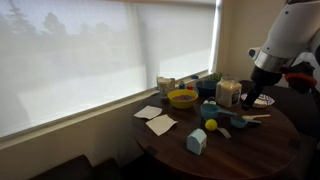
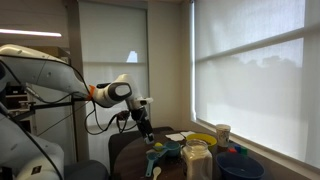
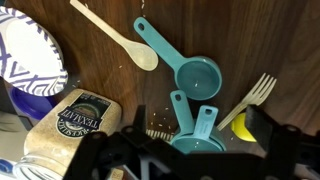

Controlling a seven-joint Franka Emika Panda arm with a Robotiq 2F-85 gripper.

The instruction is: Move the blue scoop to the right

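Pale-blue box stands nearest on the round wooden table in an exterior view, upright and near the front edge. Just behind it lies the yellow ball. Just beside the ball, on its right in this picture, sits the blue scoop, a small rounded piece resting on the wood; it is too small to tell which way it is turned. Two white napkins lie to the left of them. A little further stand a teal container and the teal measuring cups, then a glass jar, a yellow bowl and a blue bowl close to the window blind. The gripper hangs above the table at the right side of this picture, well apart from the scoop, touching nothing. In the wrist view its fingers are spread wide and grasp nothing. Below them on the table lie teal measuring cups, a wooden spoon, a pale plastic fork and a patterned plate
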